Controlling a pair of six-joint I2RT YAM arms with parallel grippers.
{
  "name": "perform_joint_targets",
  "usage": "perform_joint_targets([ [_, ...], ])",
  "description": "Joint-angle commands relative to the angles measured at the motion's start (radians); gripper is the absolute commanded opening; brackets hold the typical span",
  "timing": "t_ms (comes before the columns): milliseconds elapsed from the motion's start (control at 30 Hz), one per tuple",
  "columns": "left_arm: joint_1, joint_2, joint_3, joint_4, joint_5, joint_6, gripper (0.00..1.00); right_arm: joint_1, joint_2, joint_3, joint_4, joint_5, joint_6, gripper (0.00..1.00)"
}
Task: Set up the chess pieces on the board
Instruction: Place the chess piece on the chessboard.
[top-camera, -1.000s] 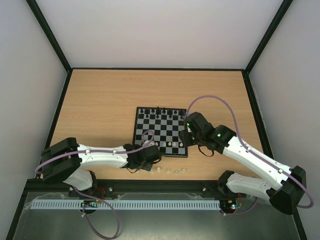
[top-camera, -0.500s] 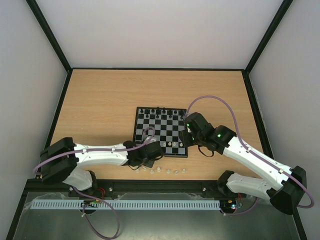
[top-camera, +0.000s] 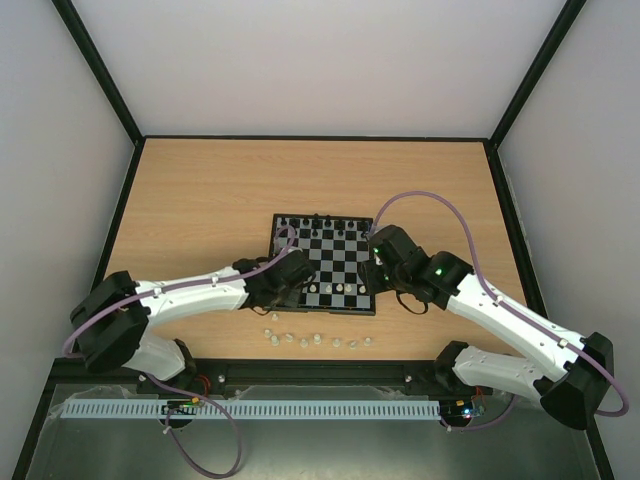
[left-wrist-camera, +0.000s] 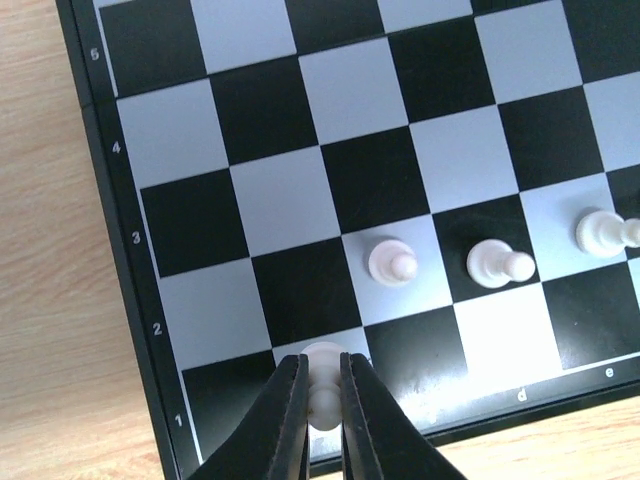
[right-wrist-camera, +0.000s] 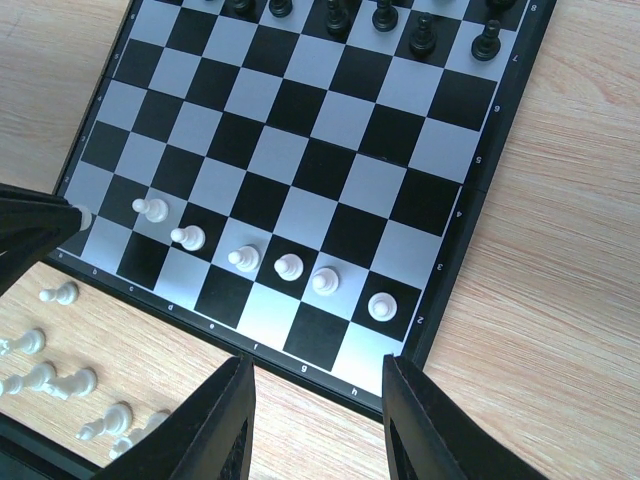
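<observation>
Left end effector (left-wrist-camera: 323, 385) is pinched shut on one white chess piece (left-wrist-camera: 322, 356), held only by the fingertips. With so thin a grip the piece might twist or tip on release and land across a line, or the fingers may clip the nearest of the white pawns (left-wrist-camera: 392, 262). It hangs over the near left corner of the board (left-wrist-camera: 135, 290), its round base poking just past the tips. Right end effector (right-wrist-camera: 318, 420) hangs open and empty.
</observation>
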Motion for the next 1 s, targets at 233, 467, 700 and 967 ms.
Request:
perform_joint_targets([
  [233,0.055,0.096,0.056,0.032,0.012,0.080,0.11,0.008,-0.011,-0.011,-0.013,0.011,-0.002,0.36],
  [467,0.073,0.131,0.059,0.049,0.021,0.093,0.12,0.008,-0.009,-0.011,-0.010,0.007,-0.003,0.36],
  [700,0.075,0.141,0.057,0.058,0.032,0.097,0.18,0.008,-0.007,-0.013,-0.010,0.005,-0.003,0.36],
  [967,0.075,0.118,0.058,0.046,0.022,0.087,0.28,0.013,-0.006,-0.013,-0.010,0.006,-0.002,0.36],
])
